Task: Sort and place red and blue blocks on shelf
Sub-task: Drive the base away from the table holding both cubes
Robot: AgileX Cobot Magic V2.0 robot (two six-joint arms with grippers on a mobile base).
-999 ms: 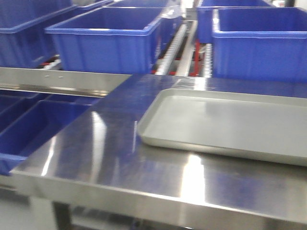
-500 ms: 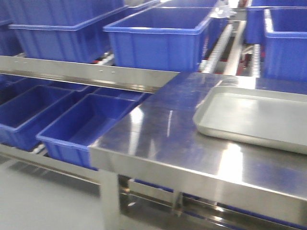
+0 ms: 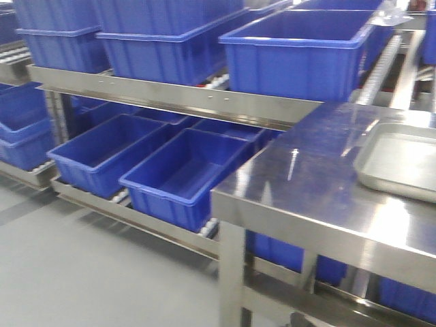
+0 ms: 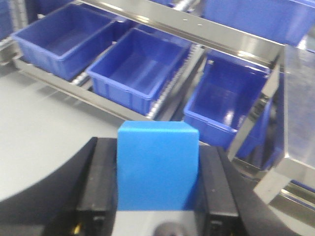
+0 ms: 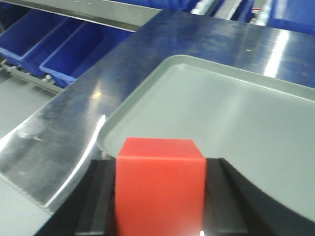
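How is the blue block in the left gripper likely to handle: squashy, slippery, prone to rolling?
The blue block looks rigid: its sides look straight while clamped in the left gripper. Its matte faces probably resist slipping. Flat sides suggest it would sit, not roll, once released.

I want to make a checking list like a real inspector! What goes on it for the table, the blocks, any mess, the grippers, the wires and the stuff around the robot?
Surface: shiny steel table with a grey tray on it.
Job's things: blue block and red block, each held in a gripper; steel shelf beside the table.
Clutter: nothing seen.
Grippers: left gripper shut on the blue block; right gripper shut on the red block, by the tray's corner.
Cables: nothing seen.
Surroundings: big blue bins on both shelf levels; grey floor.
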